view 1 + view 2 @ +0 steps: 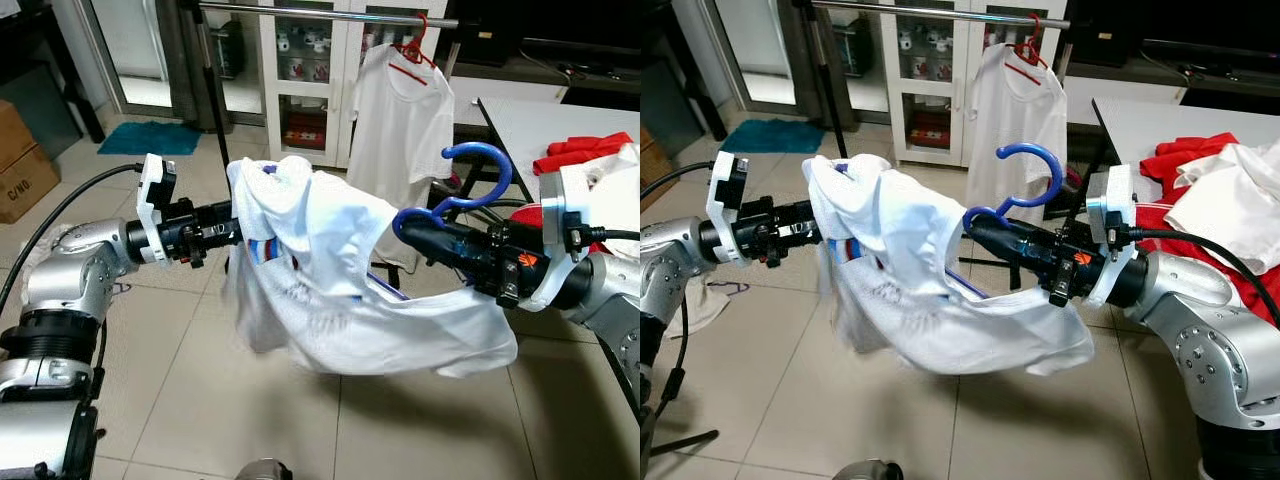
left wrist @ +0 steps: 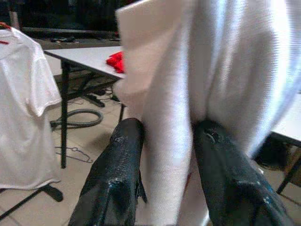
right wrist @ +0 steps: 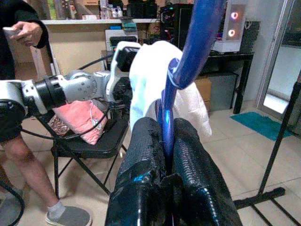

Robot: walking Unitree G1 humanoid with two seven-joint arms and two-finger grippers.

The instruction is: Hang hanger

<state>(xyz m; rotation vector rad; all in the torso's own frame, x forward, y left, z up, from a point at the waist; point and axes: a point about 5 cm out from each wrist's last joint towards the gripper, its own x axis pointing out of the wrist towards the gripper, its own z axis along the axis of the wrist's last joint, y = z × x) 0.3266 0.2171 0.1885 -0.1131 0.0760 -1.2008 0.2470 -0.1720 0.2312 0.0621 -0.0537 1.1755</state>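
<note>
Dressing stage: the blue hanger (image 1: pixel 470 185), being dressed with a white T-shirt (image 1: pixel 330 280), sits mid-frame in the head views, held between your two arms and not yet on the rail (image 1: pixel 330 14) along the top edge. Your right gripper (image 1: pixel 418 232), centre-right, has its fingers pinched tight on the hanger's stem just below the hook, as the right wrist view confirms. Your left gripper (image 2: pixel 164 141), centre-left, has its fingers set narrow around a fold of the shirt's shoulder, with cloth between them in the left wrist view. The hook curls upward, above and right of centre. Another white shirt on a red hanger (image 1: pixel 415 55) already hangs from the rail at upper right; a table (image 1: pixel 520 120) with red and white laundry lies at the right edge. Once the shirt is in place, you will likely need to raise the hook above the rail, beside the red hanger, then lower it on and release the cloth first
</note>
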